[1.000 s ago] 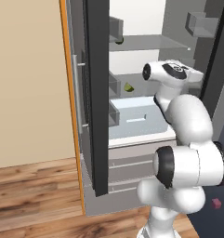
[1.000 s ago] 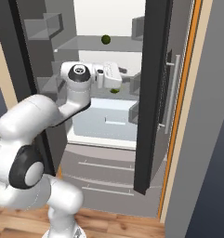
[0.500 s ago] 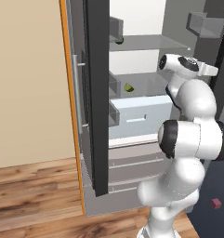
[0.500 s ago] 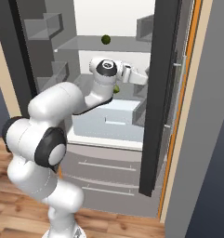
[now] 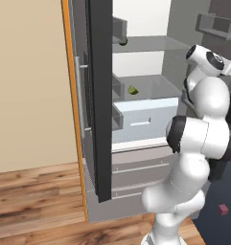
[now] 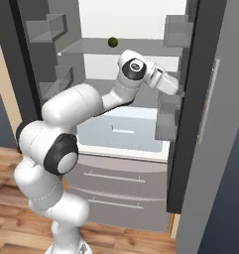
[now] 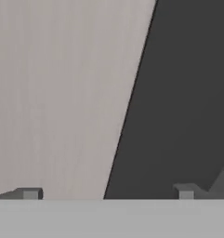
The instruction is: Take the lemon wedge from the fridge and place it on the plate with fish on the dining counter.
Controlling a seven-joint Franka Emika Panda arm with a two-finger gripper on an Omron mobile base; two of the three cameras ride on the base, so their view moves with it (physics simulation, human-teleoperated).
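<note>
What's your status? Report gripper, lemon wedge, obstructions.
Gripper open, empty, up against the right door. Lemon wedge on fridge shelf above the white drawer, untouched. Dark green round item one shelf up.

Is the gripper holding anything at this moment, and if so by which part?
Nothing is held. The gripper is open with nothing between its fingertips, and the lemon wedge lies on the fridge shelf.

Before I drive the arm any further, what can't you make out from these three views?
- Pincer: hand view shows just its two tips, wide apart, against blank grey surfaces; in the right base view it sits against the right door's shelves, its tips indistinct.
- Lemon wedge: too small in the left base view for detail.
- Dark green round item: too small to identify.
- Fridge: its top is cut off by the frame's upper edge.
</note>
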